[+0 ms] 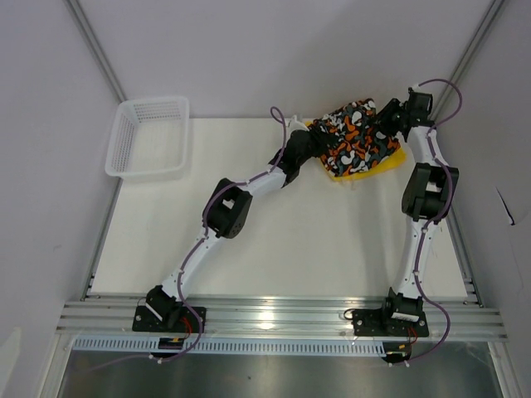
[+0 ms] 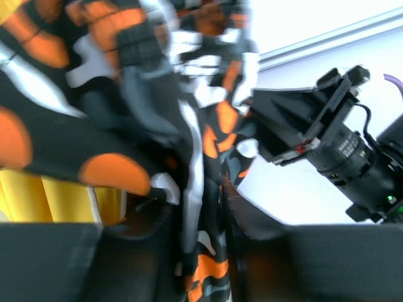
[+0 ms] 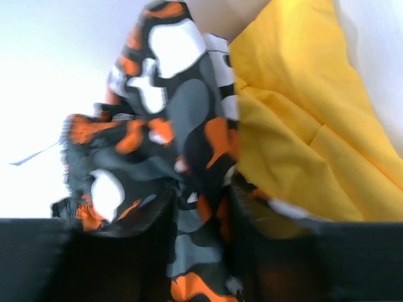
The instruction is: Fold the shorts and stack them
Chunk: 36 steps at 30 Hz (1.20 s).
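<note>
The patterned shorts [image 1: 357, 137] lie bunched on top of the yellow shorts [image 1: 380, 168] at the far right of the table. My left gripper [image 1: 315, 143] is at their left edge and my right gripper [image 1: 390, 124] at their right edge. In the left wrist view the left gripper [image 2: 198, 251] has its jaws slightly parted, and a fold of the patterned shorts [image 2: 126, 82] hangs between them, with the yellow shorts [image 2: 38, 201] beneath. The right gripper [image 3: 201, 251] is likewise parted around patterned shorts [image 3: 170, 126], beside the yellow shorts [image 3: 302, 145].
A white mesh basket [image 1: 149, 137] stands at the table's far left corner. The left arm's wrist camera [image 2: 334, 145] sits close to the left gripper. Walls enclose the table on the left, back and right.
</note>
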Motion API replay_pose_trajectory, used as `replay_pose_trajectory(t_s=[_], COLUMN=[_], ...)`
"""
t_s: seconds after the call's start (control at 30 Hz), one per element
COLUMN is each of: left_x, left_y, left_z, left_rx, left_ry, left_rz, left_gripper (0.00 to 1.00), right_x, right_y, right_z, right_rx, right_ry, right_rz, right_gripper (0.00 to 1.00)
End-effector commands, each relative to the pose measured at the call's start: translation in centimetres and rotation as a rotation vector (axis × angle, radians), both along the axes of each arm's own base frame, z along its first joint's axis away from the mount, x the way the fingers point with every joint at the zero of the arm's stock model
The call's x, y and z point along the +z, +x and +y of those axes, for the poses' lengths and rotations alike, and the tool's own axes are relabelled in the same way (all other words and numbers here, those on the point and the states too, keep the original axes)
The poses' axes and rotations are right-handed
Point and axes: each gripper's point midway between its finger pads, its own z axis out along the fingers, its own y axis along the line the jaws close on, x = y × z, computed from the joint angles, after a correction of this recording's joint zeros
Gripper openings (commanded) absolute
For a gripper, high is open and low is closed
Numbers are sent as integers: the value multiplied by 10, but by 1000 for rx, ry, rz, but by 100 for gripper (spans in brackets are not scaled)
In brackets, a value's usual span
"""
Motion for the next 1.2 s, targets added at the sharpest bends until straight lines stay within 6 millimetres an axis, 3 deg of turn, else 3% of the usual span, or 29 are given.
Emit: replay_pose_trajectory(t_s=[0.0,0.07,0.1,0.13,0.17,0.2,0.27,0.3,0.33,0.37,0.4,0.43,0.47,0.5,0.53,0.6,0.63,0.67,0.73,0.77,0.8,0.83,0.9,0.93,1.0,1.03,1.07,1.17], left_x=[30,37,41,63,76,59,88,82,81,113,109,106,131,135,125,145,141,137,139,130,132,132,130,130,127,129,123,126], left_y=[0,2,3,2,6,2,1,-2,-5,-5,-8,-11,-11,-13,-16,-18,-21,-21,-23,-23,-23,-21,-21,-20,-17,-17,-17,-16], left_z=[-6,-1,2,7,15,20,38,46,53,65,72,80,93,98,105,119,123,128,137,142,144,147,145,144,141,138,137,132], left_rx=[2,4,0,0,10,5,22,25,33,52,59,63,84,87,89,110,106,101,108,104,100,103,83,74,63,58,53,28], left_ry=[-21,-6,13,4,0,42,46,80,96,83,114,134,125,145,174,200,214,230,251,261,250,241,222,216,213,207,209,209], left_rz=[-74,-90,-113,-145,-167,-148,-188,-188,-191,-231,-233,-228,-258,-276,-264,-312,-319,-320,-332,-322,-329,-333,-327,-328,-324,-327,-317,-329], left_gripper=[38,59,69,91,99,99,99,99,99,99,99,99,99,99,99,99,99,99,99,99,99,99,99,99,99,99,99,99], right_x=[8,11,18,29,35,43,62,74,62,90,104,98,116,126,129,131,130,135,115,121,103,96,90,63,44,22,12,-31], right_y=[17,17,18,17,15,16,4,5,-5,-11,-11,-18,-21,-20,-24,-21,-23,-22,-16,-16,-10,-6,4,11,19,25,27,34], right_z=[-14,-13,-14,-16,-19,-25,-31,-37,-38,-39,-38,-35,-32,-27,-11,4,15,22,36,44,49,59,69,74,84,86,89,84], right_rx=[-19,-13,-8,-15,-33,-59,-86,-117,-126,-134,-134,-130,-119,-97,-21,29,91,106,143,194,190,206,217,212,201,179,169,77], right_ry=[8,23,15,1,-14,-44,-78,-101,-106,-116,-120,-105,-94,-72,-20,87,143,215,322,361,435,457,480,496,526,572,594,667], right_rz=[-70,-64,-80,-93,-97,-122,-153,-195,-171,-229,-281,-269,-315,-353,-365,-379,-377,-395,-365,-411,-370,-359,-353,-312,-277,-233,-215,-111], right_gripper=[51,64,65,68,73,78,85,86,86,87,87,87,85,84,83,77,72,58,47,36,31,24,19,17,12,9,5,0])
